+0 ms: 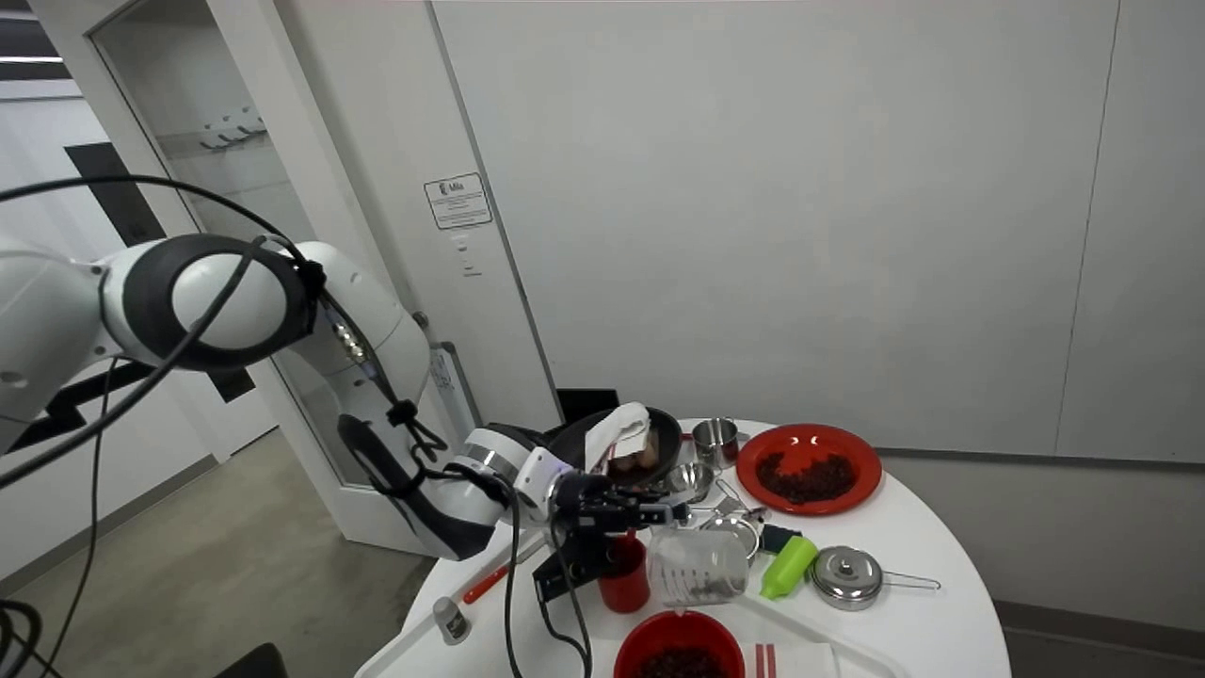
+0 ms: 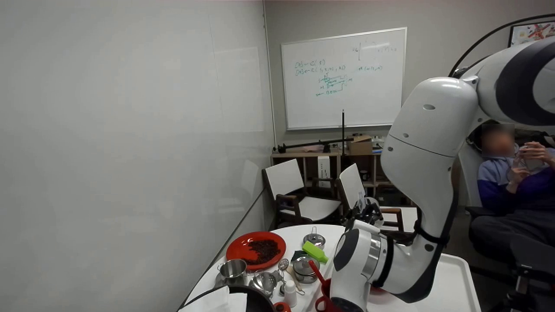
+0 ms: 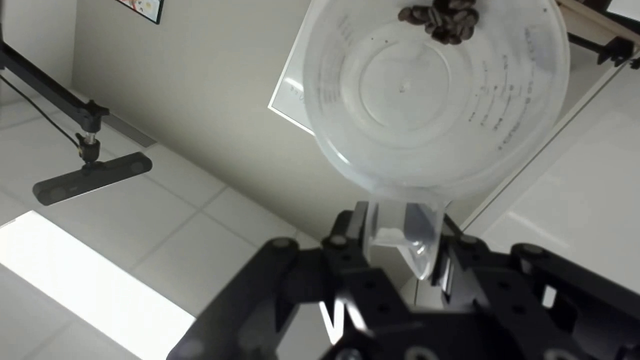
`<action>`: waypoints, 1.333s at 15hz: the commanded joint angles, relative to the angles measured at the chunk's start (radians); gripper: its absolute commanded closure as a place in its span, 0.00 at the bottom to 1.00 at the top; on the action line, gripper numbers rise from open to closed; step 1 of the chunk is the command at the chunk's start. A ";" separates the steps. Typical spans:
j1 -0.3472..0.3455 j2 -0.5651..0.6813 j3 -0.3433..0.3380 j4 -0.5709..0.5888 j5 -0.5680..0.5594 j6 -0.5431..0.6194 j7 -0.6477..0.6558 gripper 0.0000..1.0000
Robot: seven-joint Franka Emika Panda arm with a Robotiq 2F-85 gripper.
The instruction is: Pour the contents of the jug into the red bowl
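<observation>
The clear plastic jug (image 1: 698,567) is tipped on its side above the table in an exterior view, just above and behind the red bowl. My gripper (image 1: 670,514) is shut on the jug's handle, which also shows between the fingers (image 3: 404,235) in the wrist view. The wrist view looks into the mouth of the jug (image 3: 400,145); a small cluster of dark beans (image 3: 447,22) lies against its wall. The red bowl (image 1: 678,629) stands at the table's front and holds dark beans (image 1: 682,665). The arm mostly hides jug and bowl in an exterior view.
A red mug (image 1: 624,584) stands close beside the jug. A red plate with beans (image 1: 852,445), a lidded metal pot (image 1: 847,576), a green bottle (image 1: 789,567), metal cups (image 1: 717,443) and a black pan (image 1: 666,435) crowd the table. A white tray (image 2: 459,277) lies under the arm.
</observation>
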 commanded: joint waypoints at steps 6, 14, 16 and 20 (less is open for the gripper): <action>-0.012 0.126 0.015 0.125 -0.024 -0.178 -0.087 0.90; -0.010 0.190 0.012 0.189 -0.026 -0.262 -0.120 0.90; -0.036 0.173 0.036 0.179 -0.020 -0.210 -0.186 0.90; -0.091 0.104 0.094 0.120 -0.012 -0.027 -0.297 0.90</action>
